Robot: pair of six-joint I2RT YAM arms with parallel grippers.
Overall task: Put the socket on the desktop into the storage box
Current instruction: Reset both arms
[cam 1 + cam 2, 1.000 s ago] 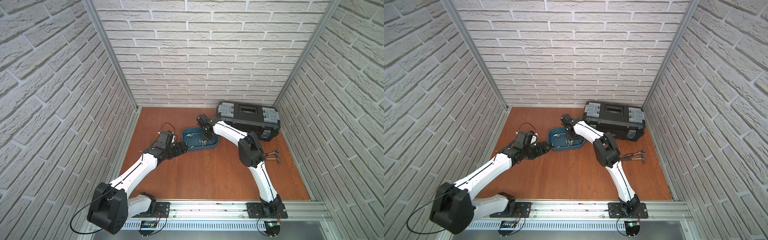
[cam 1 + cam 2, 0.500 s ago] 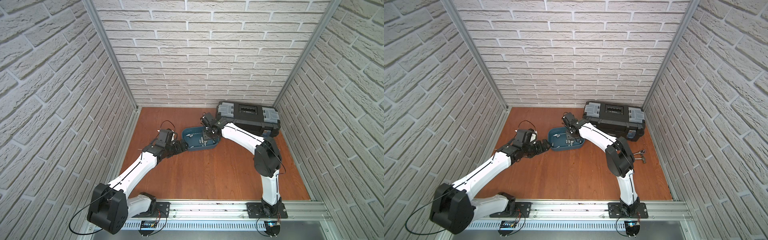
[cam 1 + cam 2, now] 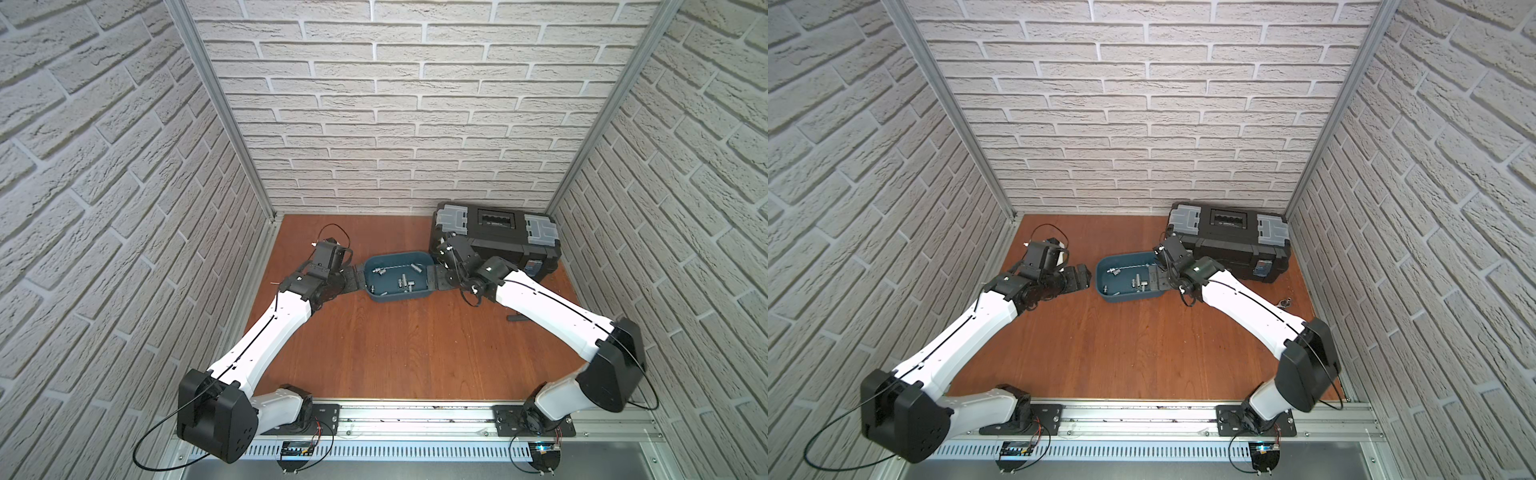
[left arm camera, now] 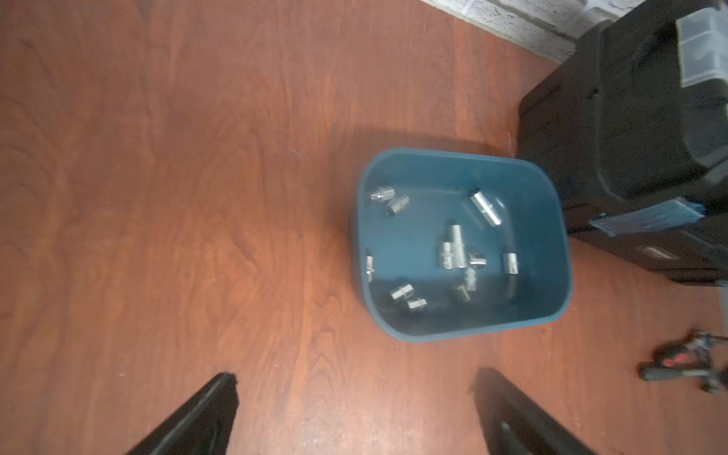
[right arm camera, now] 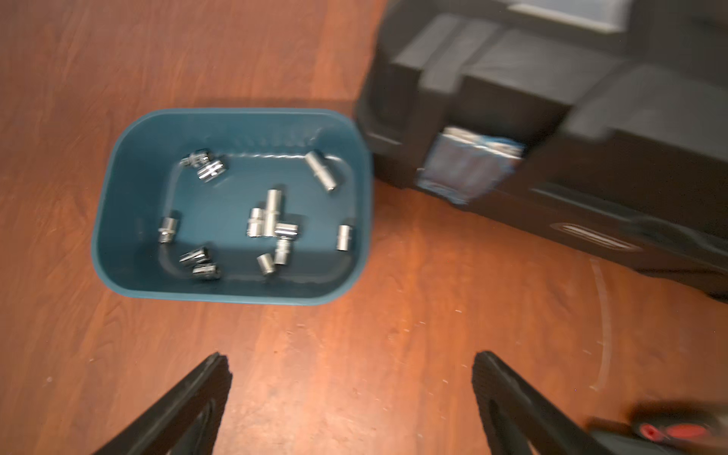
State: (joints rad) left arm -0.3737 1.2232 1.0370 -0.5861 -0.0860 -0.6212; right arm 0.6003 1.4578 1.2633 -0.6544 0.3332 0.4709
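- Since a second ago the right gripper (image 3: 435, 277) has drawn back out of the storage box (image 3: 397, 296). Its jaws, nearly closed then, now stand wide apart with nothing between them.
- The left gripper (image 3: 355, 277) has risen a little and shifted, still just outside the opposite end of the box. Its jaws are also spread wide and hold nothing.
- Seen from either wrist, the box (image 5: 220, 296) lies ahead of the fingertips (image 5: 218, 364), across a strip of bare desktop (image 5: 354, 335). Neither pair of fingers touches it.
- Small chrome sockets (image 5: 272, 212) lie scattered on the box floor, straight ahead of both sets of jaws. A few are bunched near the middle and the rest lie apart toward the walls.
- A black toolbox (image 3: 498, 237) stands on the desktop past the box, off to one side of the right jaws. It is close to a box corner, but I cannot tell whether they touch.
- A blurred dark tool with a red mark (image 5: 669, 431) lies on the desktop well off to the right of the right gripper.
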